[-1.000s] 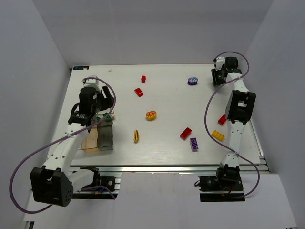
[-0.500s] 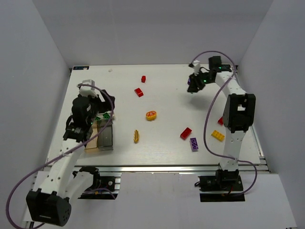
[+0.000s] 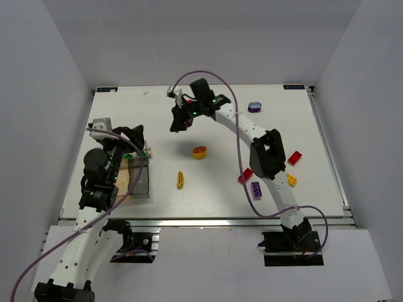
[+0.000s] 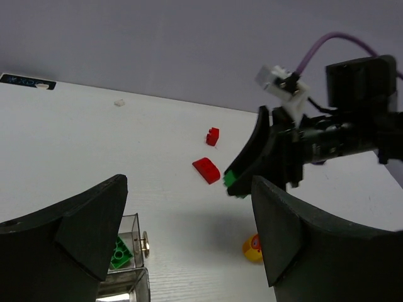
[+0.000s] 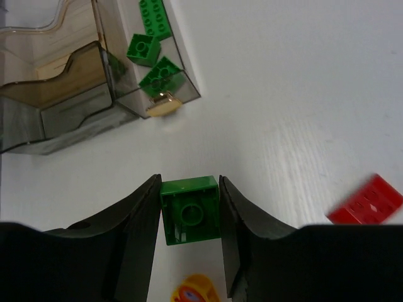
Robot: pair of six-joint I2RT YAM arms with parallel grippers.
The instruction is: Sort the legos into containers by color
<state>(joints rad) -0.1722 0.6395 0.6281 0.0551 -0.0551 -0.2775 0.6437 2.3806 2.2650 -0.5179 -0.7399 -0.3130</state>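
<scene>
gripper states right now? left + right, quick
Left gripper: open, nothing between its jaws.
Right gripper: shut on a green lego.

Left arm (image 3: pixel 79 242) and right arm (image 3: pixel 242 123): white links, black joint housings, a looping purple cable (image 3: pixel 201 73) each. Left pincer (image 4: pixel 189 189) and right pincer (image 5: pixel 187 189) have curved matte-black fingers (image 5: pixel 132 233).

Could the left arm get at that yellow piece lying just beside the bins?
Probably yes. The left gripper stands open and empty by the containers, and the yellow piece lies alone on bare table close beside them, with nothing between.
</scene>
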